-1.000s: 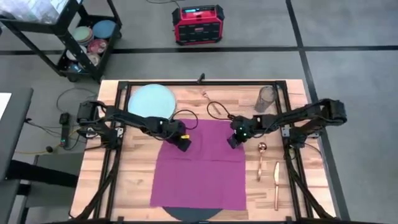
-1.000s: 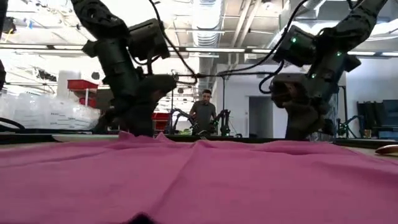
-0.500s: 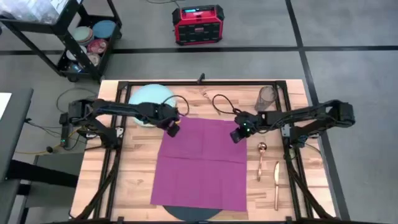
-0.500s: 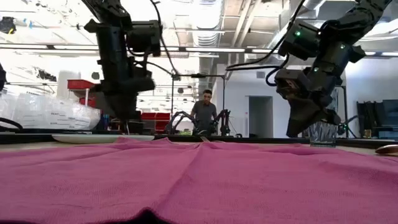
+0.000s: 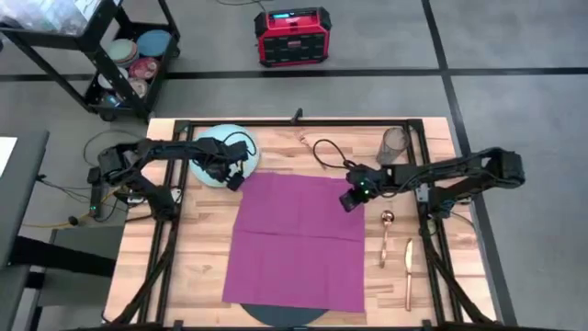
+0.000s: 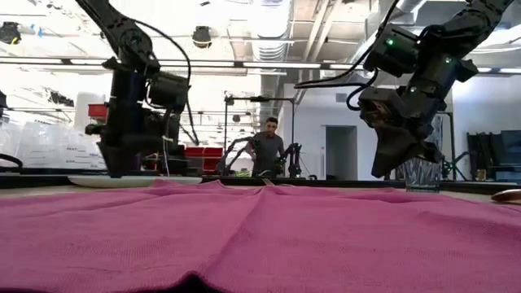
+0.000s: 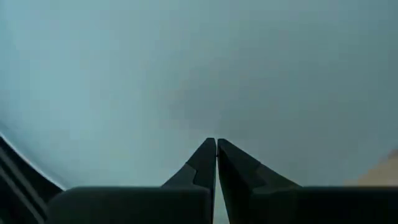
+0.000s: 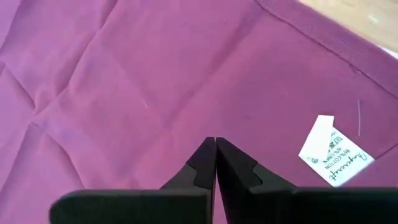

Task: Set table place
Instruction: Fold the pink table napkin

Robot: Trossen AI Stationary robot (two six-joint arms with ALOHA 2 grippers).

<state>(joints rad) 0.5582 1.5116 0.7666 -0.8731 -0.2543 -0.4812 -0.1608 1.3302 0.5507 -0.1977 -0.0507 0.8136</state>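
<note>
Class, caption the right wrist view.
Shut right gripper above spread magenta cloth napkin beside its white care label.

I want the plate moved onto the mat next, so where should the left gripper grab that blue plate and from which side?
Judging by its pose, take the pale blue plate by its thin rim, coming from above at the edge nearest the napkin. It lies flat, and the left gripper already hovers there, shut, so it must open first.

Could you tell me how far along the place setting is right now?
Done: the magenta napkin lies spread over the dark mat. In hand: the left gripper, fingers shut, hangs over the blue plate; the right gripper hovers shut above the napkin's corner. Left: plate, cutlery and tumbler need placing.
</note>
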